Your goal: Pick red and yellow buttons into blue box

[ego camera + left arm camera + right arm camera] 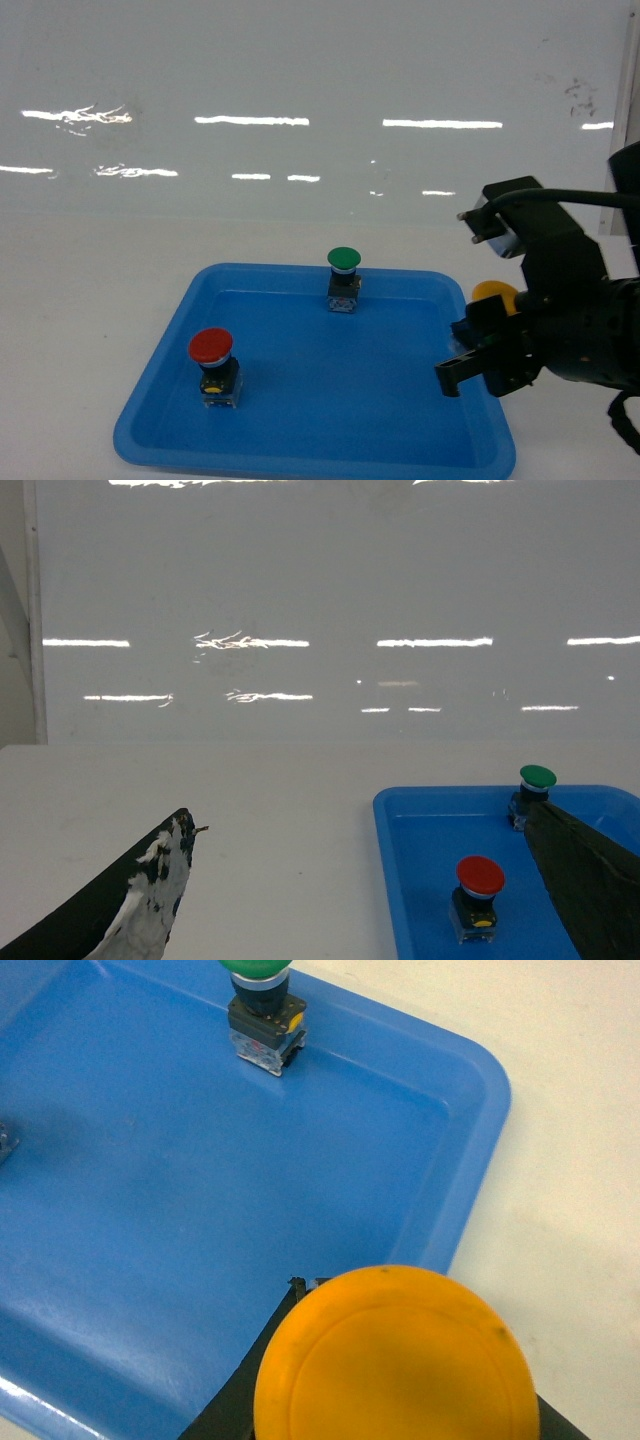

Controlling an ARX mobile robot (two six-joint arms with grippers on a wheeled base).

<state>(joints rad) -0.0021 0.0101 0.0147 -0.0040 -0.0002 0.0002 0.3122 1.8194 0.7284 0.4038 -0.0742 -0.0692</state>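
One red button (pixel 212 347), one green button (pixel 343 260), one yellow button (pixel 395 1357) between fingers (pixel 250 1380)

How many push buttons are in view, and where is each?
3. The red button stands front-left in the tray, the green button at its back, and the yellow button is held in the right gripper.

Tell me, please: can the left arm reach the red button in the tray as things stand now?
Probably yes. The red button stands upright on the left side of the tray, with nothing over or beside it. The left gripper is open. The right gripper holds the yellow button at the far right.
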